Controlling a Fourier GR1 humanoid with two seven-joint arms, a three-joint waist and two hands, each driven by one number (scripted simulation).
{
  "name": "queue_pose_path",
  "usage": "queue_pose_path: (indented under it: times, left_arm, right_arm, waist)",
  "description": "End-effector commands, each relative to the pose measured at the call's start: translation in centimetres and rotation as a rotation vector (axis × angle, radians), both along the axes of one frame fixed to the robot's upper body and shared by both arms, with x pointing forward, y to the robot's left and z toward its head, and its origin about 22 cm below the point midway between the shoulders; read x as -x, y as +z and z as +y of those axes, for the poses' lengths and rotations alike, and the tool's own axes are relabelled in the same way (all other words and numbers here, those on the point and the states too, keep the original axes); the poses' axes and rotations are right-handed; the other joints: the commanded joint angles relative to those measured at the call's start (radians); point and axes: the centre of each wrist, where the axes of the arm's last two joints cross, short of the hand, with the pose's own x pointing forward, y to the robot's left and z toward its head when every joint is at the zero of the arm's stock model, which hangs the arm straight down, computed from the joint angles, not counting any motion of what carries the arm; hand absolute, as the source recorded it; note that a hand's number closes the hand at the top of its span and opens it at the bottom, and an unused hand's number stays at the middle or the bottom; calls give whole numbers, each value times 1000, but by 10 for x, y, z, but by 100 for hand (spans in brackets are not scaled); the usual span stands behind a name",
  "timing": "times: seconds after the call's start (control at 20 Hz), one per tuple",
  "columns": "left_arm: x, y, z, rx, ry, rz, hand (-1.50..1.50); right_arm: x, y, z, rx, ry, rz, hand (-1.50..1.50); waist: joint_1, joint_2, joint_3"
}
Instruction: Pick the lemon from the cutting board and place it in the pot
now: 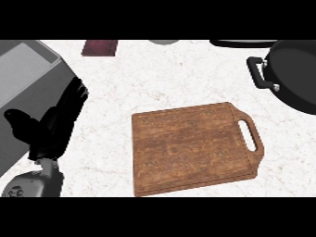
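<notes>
The wooden cutting board (191, 146) lies in the middle of the counter with its handle slot toward the right, and its top is bare; no lemon shows anywhere in the head view. The black pot (304, 76) sits at the upper right, cut off by the right edge, its side handle pointing left. My left hand (51, 125) rests at the left edge, fingers straight and pointing up, well left of the board. My right hand does not show.
A grey sink basin (13, 92) fills the left side behind my left hand. A dark red object (100, 47) and a grey round object (163, 41) lie along the far edge. Another dark rim (242, 43) shows beside the pot.
</notes>
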Motion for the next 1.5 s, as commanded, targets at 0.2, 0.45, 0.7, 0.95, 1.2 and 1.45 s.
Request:
queue_pose_path:
  times: [0.2,0.45,0.7,0.95,1.2,1.45]
  left_arm:
    - [-1,13,-4,6,-20,-2,0]
    - [2,7,-11,0,-31,-1,0]
    - [4,6,-4,3,-4,-8,0]
    - [5,-4,-22,-6,-9,-7,0]
    - [2,4,-12,12,-27,-8,0]
    - [-6,-4,-9,-2,4,-1,0]
  right_arm:
    - [-54,-22,11,-28,-47,63,150]
    - [-76,-50,26,73,41,156,150]
    - [-84,-110,18,-254,-26,252,-150]
    - [-96,-114,30,-410,36,274,-150]
    - [-90,-97,14,-574,4,-15,-150]
    - [-78,-89,-5,-624,-64,-239,-150]
  waist:
    - [13,4,1]
    - [13,6,1]
    - [12,7,2]
    - [5,5,2]
    - [11,9,3]
    - [7,11,3]
